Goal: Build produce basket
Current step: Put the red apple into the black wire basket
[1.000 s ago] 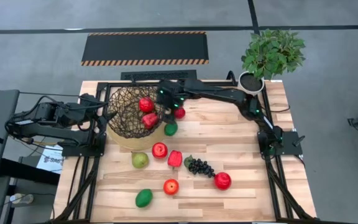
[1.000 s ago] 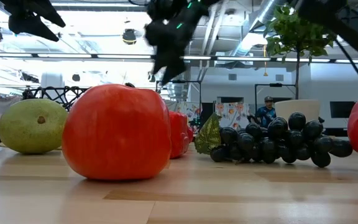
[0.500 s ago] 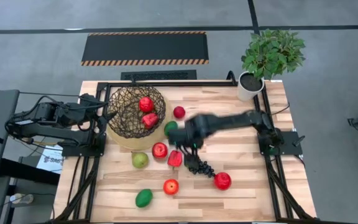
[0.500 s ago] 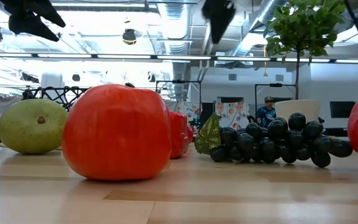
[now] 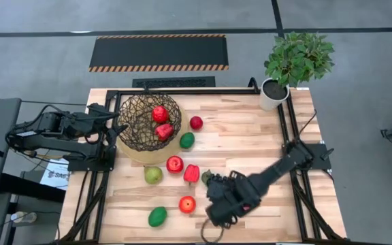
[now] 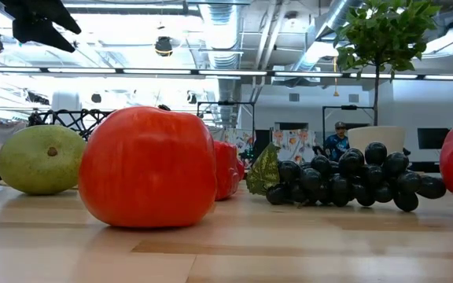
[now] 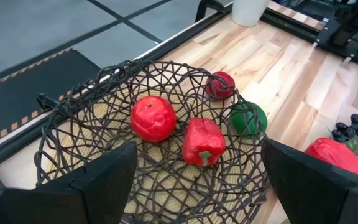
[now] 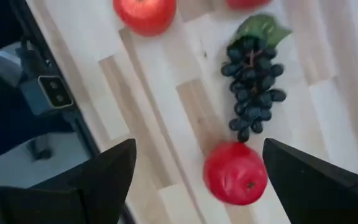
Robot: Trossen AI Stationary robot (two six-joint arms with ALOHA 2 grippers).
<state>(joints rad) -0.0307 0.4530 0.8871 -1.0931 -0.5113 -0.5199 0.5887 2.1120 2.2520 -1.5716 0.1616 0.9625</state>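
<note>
A: Where is the right gripper [image 5: 220, 204] now?

B: It has swung away from the basket [image 5: 148, 122] to the table's near edge, jaws wide and empty. An apple [image 8: 235, 173] and the grapes [image 8: 252, 87] lie just ahead of them.

A: So a drop just happened?

B: Likely; an apple and a pepper [image 7: 202, 140] sit in the basket (roughly ten pieces are left out). Next pick looks like that apple.

A: And the left gripper [image 7: 191, 186]?

B: Open, empty, the basket straight ahead of its jaws.
</note>
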